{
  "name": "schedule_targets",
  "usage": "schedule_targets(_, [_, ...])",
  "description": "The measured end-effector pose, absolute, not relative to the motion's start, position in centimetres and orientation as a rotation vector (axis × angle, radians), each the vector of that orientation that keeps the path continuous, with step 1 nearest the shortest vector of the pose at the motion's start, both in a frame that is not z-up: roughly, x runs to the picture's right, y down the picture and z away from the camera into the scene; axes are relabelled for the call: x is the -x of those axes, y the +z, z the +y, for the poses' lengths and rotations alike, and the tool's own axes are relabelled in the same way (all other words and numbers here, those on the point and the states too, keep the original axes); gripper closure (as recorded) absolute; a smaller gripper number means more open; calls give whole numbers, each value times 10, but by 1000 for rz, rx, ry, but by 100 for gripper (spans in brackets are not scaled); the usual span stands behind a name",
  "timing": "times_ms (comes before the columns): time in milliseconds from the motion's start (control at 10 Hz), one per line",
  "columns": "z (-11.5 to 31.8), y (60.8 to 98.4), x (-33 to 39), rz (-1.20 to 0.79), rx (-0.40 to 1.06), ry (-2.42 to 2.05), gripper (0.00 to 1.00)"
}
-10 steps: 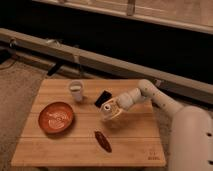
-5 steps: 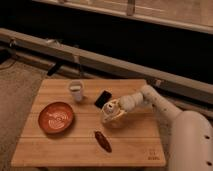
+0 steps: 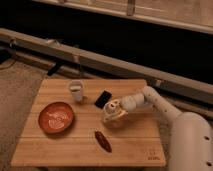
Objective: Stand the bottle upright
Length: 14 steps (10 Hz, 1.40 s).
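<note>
The small translucent yellowish bottle (image 3: 112,113) with a pale round cap sits on the wooden table (image 3: 60,145), right of centre. My gripper (image 3: 119,109) is right at the bottle, reaching in from the right on the white arm (image 3: 155,102). The bottle looks tilted, with its cap towards the upper left.
A white cup (image 3: 76,91) stands at the back left. A black flat object (image 3: 103,98) lies just behind the bottle. A red-orange plate (image 3: 55,117) sits at the left. A dark red-brown elongated object (image 3: 103,141) lies at the front centre. My white body (image 3: 192,142) is by the table's right edge.
The arm has moved the gripper only slightly over the table, staying at the bottle. The other objects have not moved.
</note>
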<state>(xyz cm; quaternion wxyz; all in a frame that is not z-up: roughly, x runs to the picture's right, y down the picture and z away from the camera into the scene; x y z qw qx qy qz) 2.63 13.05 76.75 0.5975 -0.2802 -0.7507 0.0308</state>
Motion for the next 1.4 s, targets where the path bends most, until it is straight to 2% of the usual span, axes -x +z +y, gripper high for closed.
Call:
schedule_targets(300, [129, 767, -26, -1705, 674, 3, 100])
schedule_targets(700, [135, 770, -19, -1711, 777, -86, 100])
schedule_targets(1400, [138, 776, -28, -1695, 782, -36, 100])
